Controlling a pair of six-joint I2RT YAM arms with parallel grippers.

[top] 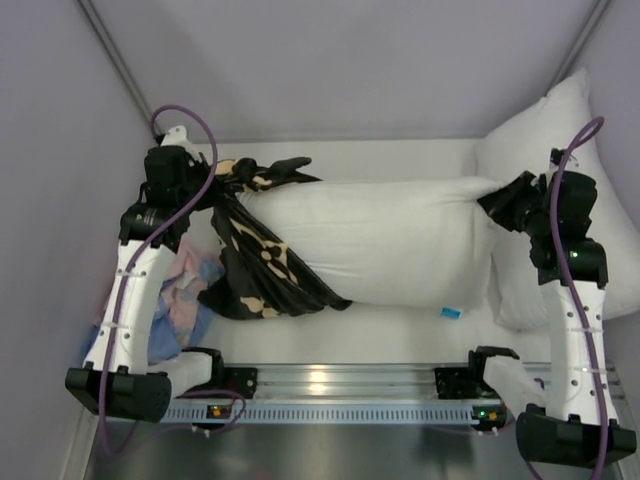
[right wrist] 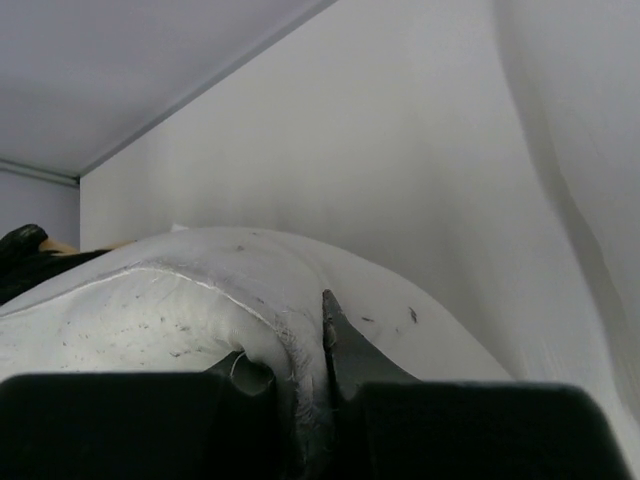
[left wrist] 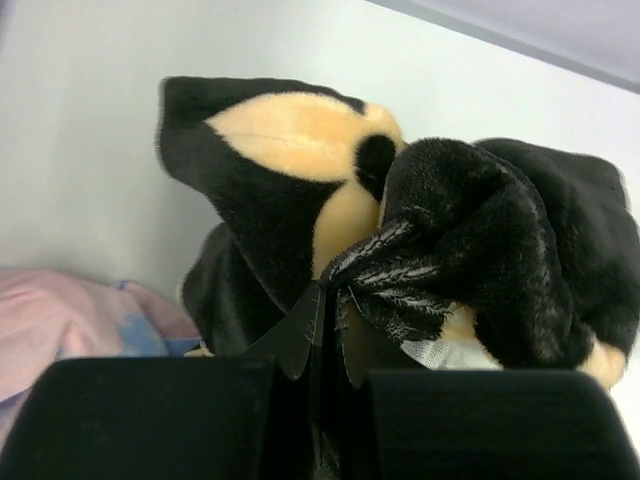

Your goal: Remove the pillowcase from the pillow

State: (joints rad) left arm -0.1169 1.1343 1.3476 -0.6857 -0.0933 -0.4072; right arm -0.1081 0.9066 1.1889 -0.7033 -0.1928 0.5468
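The white pillow (top: 390, 240) lies across the table, its small blue tag (top: 450, 312) on the near edge. The black pillowcase (top: 255, 265) with tan flowers is bunched around the pillow's left end only. My left gripper (top: 218, 176) is shut on a fold of this plush fabric at the far left; in the left wrist view the pillowcase (left wrist: 290, 150) rises from the closed left gripper (left wrist: 330, 300). My right gripper (top: 500, 200) is shut on the pillow's right end. In the right wrist view the pillow (right wrist: 150, 310) has its seam pinched in the right gripper (right wrist: 315, 320).
A second white pillow (top: 545, 130) leans in the back right corner, behind my right arm. Pink and light-blue cloths (top: 185, 285) lie crumpled at the left beside my left arm, the pink cloth (left wrist: 60, 310) showing low in the left wrist view. White walls close in the back and sides.
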